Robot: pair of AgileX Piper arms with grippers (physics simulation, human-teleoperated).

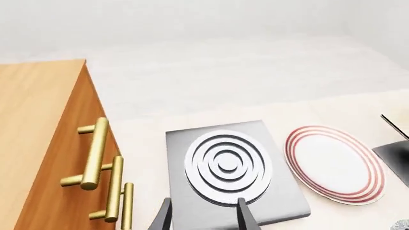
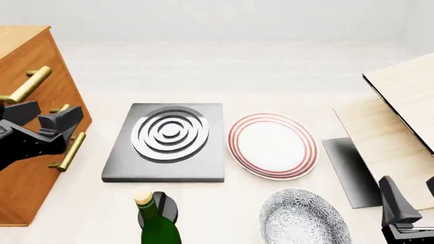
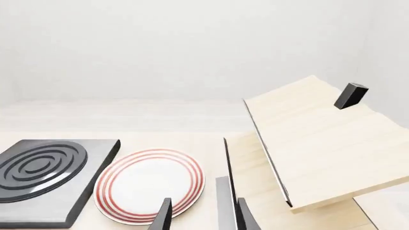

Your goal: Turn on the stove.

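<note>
Your left gripper (image 1: 203,215) hung with its fingers parted and nothing between them, the stove (image 2: 167,142) lying flat just ahead of its tips. Your right gripper (image 3: 203,215) was spread wide too, holding nothing, with the plate (image 2: 273,145) ahead and the stove farther left beyond it.
</note>
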